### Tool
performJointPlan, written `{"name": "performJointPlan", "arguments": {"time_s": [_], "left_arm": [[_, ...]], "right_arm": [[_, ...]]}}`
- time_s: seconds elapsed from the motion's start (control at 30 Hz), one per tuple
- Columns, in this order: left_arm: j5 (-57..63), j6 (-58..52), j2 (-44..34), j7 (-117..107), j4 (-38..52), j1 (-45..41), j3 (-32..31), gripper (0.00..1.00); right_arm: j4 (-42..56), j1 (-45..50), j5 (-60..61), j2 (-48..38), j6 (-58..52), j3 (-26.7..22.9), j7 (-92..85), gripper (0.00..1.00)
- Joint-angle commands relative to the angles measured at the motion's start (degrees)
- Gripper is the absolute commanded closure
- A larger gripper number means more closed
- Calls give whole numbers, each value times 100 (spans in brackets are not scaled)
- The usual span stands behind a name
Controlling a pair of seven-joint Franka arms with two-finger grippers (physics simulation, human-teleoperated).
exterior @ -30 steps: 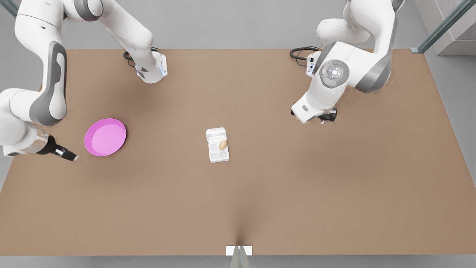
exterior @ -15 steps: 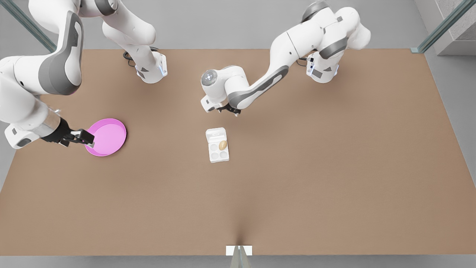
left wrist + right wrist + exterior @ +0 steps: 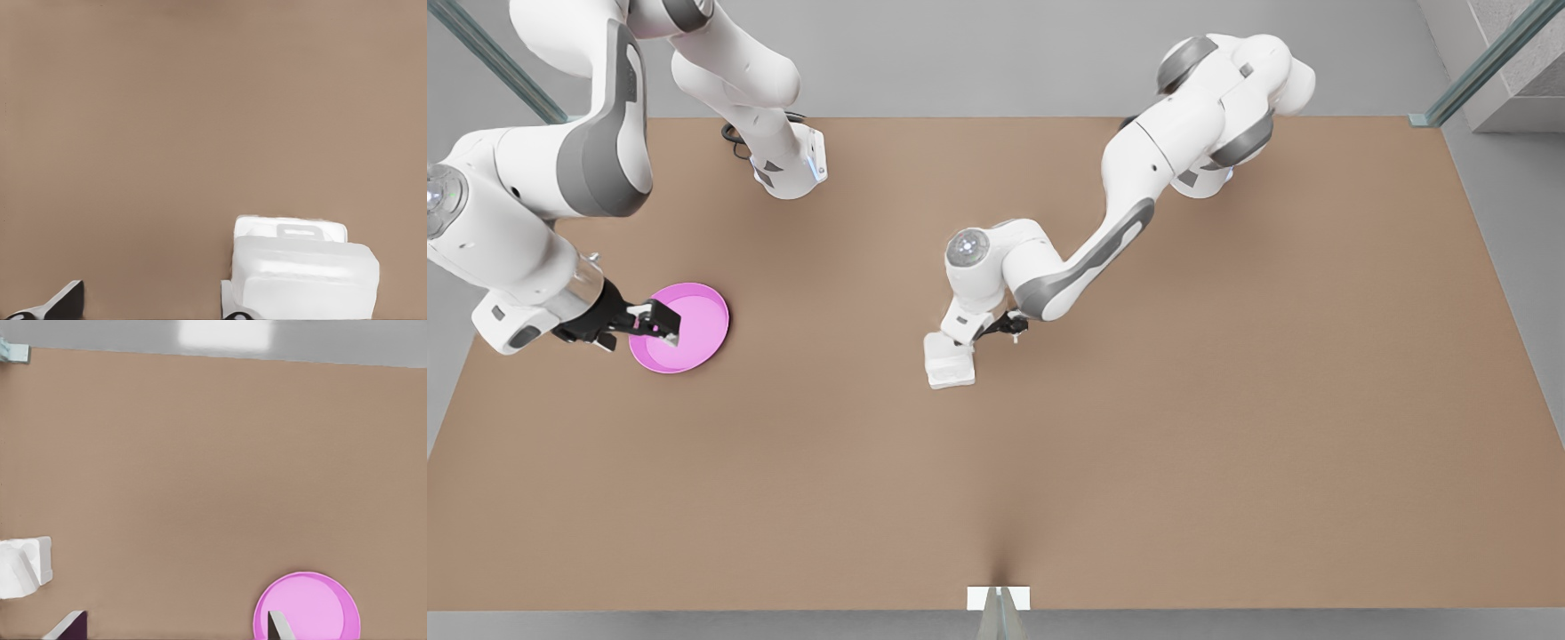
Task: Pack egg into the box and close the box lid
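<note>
The white box (image 3: 951,369) sits mid-table, its wells covered by plain white, so the box lid looks folded over the tray. The egg is hidden. My left gripper (image 3: 1007,327) is open just off the box's far right corner, its hand over the box's far end. In the left wrist view the box (image 3: 303,280) lies against one fingertip (image 3: 233,313), outside the open gripper (image 3: 150,310), and a flap with a raised tab (image 3: 297,231) shows behind it. My right gripper (image 3: 654,324) is open over the pink plate (image 3: 698,324), holding nothing.
The pink plate (image 3: 320,600) lies at the front view's left with one right fingertip (image 3: 277,627) in front of it. The box (image 3: 23,567) shows farther off in the right wrist view. Both arm bases stand along the table's far edge.
The left arm came down from behind the box onto its far end. The lid no longer lies flat open, and egg and wells are now covered. The right gripper edged further over the plate.
</note>
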Motion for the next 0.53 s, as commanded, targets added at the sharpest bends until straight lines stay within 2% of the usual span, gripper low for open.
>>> {"name": "performJointPlan", "arguments": {"time_s": [0.0, 0.07, 0.1, 0.17, 0.23, 0.27, 0.3, 0.33, 0.37, 0.5], "left_arm": [[-49, -437, -243, 322, 36, 525, -61, 0], [-295, -700, -569, 1728, 53, 1325, -105, 0], [-444, -1007, -894, 3020, 45, 2011, -263, 0], [-436, -1781, -1167, 3435, 62, 2724, -729, 0], [-426, -1966, -1378, 4065, 71, 3584, -694, 0], [-2189, -2230, -1834, 6359, 256, 2743, 1306, 0], [-3863, -2642, -2493, 7425, 89, 2530, 2462, 0], [-3837, -1556, -3573, 7390, -1315, 2530, 2488, 0], [-3820, -1333, -3707, 7205, -1512, 2574, 2479, 0], [-3740, -1483, -3645, 7223, -1362, 2565, 2435, 0]], "right_arm": [[10, 2, -35, -14, -16, 117, 431, 0], [28, -77, 18, -32, -60, 109, 431, 0], [37, -42, -17, -190, -253, 109, 431, 0], [46, -85, -61, -120, -201, 100, 413, 0], [46, -68, -114, -111, -192, 56, 413, 0], [37, -68, -114, -111, 1, 56, 413, 0], [37, -68, -114, -102, 10, 56, 413, 0], [37, -59, -122, -102, 10, 65, 413, 0], [46, -6, -114, -111, 10, 82, 404, 0], [177, -6, -237, -146, 1, 100, 360, 0]]}}
